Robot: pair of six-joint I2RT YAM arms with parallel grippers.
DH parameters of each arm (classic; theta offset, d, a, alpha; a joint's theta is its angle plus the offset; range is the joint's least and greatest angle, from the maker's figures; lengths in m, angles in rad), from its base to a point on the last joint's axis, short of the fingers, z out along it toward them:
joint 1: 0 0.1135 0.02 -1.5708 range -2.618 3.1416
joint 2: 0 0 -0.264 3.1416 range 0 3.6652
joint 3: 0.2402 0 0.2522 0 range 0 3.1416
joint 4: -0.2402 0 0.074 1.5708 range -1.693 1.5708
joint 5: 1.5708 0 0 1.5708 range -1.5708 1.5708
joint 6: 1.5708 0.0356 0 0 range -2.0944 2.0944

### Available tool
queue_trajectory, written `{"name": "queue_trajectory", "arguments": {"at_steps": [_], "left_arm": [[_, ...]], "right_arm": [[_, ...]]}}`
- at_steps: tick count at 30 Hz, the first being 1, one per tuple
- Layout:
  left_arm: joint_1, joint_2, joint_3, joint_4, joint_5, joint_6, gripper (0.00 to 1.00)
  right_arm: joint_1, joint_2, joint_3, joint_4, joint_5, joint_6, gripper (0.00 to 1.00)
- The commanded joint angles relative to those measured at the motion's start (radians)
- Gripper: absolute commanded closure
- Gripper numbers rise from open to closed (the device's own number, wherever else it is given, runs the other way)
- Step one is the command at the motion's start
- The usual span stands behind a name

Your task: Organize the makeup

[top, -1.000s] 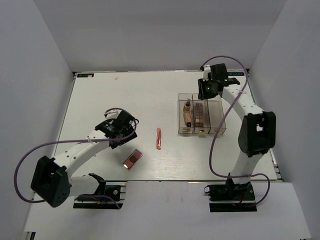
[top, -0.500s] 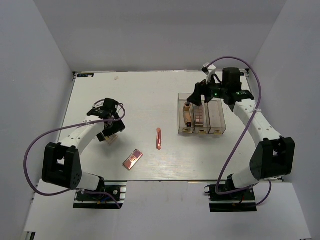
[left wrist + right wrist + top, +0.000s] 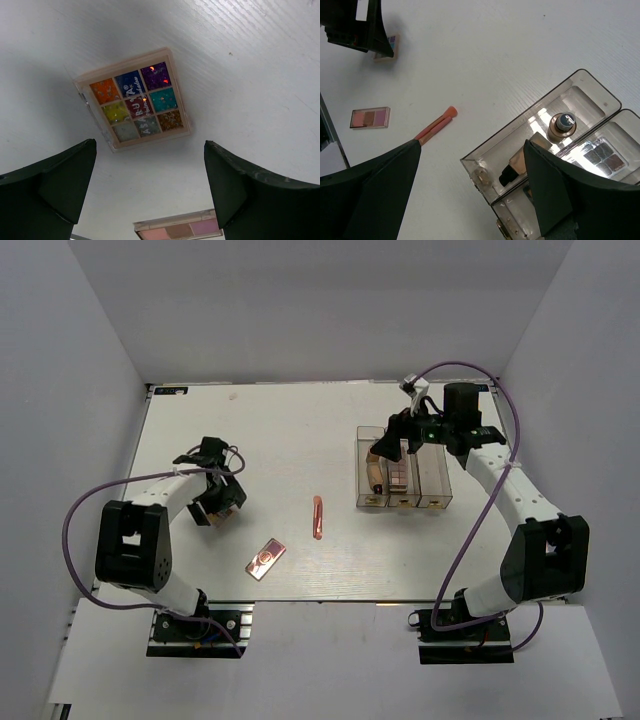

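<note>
Currently neither arm carries anything. Your left gripper point(image 3: 150, 144) has its fingers spread wide and hangs over the nine-colour palette point(image 3: 134, 99), which lies flat on the table point(image 3: 260, 60), left side. That reads as a line-up to pinch it across its edges.

The rose palette point(image 3: 266, 559) and thin pink stick point(image 3: 318, 517) lie loose mid-table, apart from each other.

Your right gripper point(image 3: 472, 145) is likewise spread and empty, poised above the clear box point(image 3: 400, 473). One end compartment holds the tan bottle point(image 3: 562, 125) and beige tube point(image 3: 520, 165); the middle one holds palettes point(image 3: 602, 155). Sorting looks to be by kind, so the nine-colour palette probably belongs in the middle. Three items are left to file.
</note>
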Motion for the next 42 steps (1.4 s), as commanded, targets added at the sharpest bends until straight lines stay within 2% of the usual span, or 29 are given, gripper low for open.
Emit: {"name": "queue_trajectory", "arguments": {"at_steps": [1,9,21,25,26,28,29,35,38,42], "left_arm": [[0.026,-0.002,-0.014,0.038,0.027,0.018,0.02],[0.058,0.021,-0.059,0.081,0.044,0.046,0.02],[0.068,0.101,-0.033,0.136,0.059,0.054,0.03],[0.077,0.108,-0.039,0.148,0.067,0.057,0.12],[0.077,0.105,-0.042,0.151,0.070,0.057,0.19],[0.077,0.099,-0.048,0.158,0.079,0.061,0.26],[0.077,0.093,-0.051,0.159,0.091,0.063,0.35],[0.068,0.017,-0.053,0.176,0.151,0.086,0.64],[0.055,-0.028,-0.028,0.168,0.191,0.118,0.67],[0.046,-0.095,-0.004,0.194,0.338,0.147,0.69]], "right_arm": [[-0.001,-0.040,-0.009,0.053,-0.032,0.016,0.11],[0.000,-0.040,-0.022,0.064,-0.031,0.034,0.11],[-0.001,-0.054,-0.028,0.059,-0.031,0.034,0.11],[-0.003,-0.063,-0.042,0.060,-0.028,0.037,0.11],[-0.001,-0.066,-0.043,0.059,-0.028,0.037,0.11],[-0.001,-0.069,-0.048,0.059,-0.026,0.037,0.11],[-0.001,-0.069,-0.051,0.060,-0.026,0.037,0.11],[-0.001,-0.069,-0.052,0.064,-0.028,0.045,0.11],[0.000,-0.066,-0.051,0.065,-0.031,0.050,0.11],[-0.003,-0.063,-0.049,0.071,-0.032,0.056,0.12]]}}
